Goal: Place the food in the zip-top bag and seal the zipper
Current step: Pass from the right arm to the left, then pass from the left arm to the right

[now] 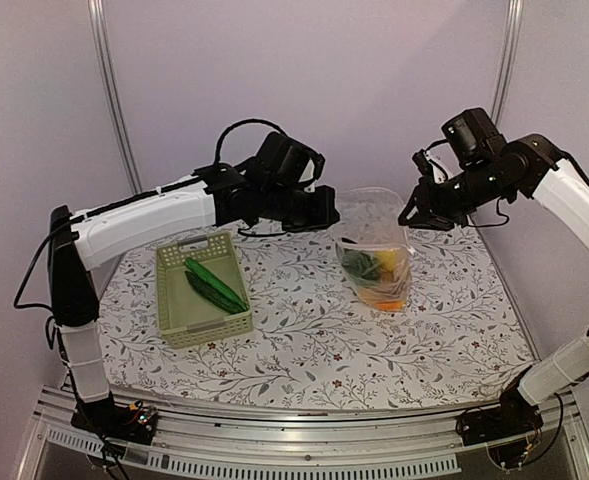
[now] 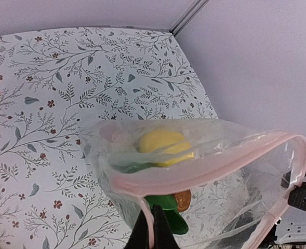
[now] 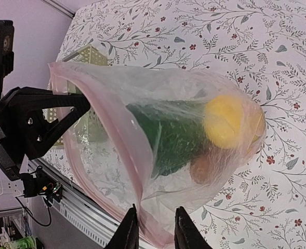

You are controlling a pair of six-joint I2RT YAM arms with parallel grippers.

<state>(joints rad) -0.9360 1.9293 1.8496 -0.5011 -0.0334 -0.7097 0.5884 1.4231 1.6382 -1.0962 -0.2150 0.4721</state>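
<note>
Lab booth, plain lilac walls (image 1: 374, 90), aluminium frame rail (image 1: 304, 455)

a clear, glossy bag (image 1: 376, 235) edged with a pale pink zipper strip (image 2: 204, 174) shows a yellow lemon (image 2: 163, 146), a dark green piece (image 3: 168, 137), a reddish-brown piece (image 3: 200, 168) and an orange piece (image 1: 389, 303) through its film. long green cucumbers (image 1: 216, 286) fill a pale green slotted basket (image 1: 206, 328). the tablecloth (image 1: 314, 340) is white, printed with grey-green leafy sprigs and small red flowers. the left arm (image 1: 144, 225) and right arm (image 1: 584, 205) are white with black joints, against pale lilac walls (image 1: 374, 80).
</note>
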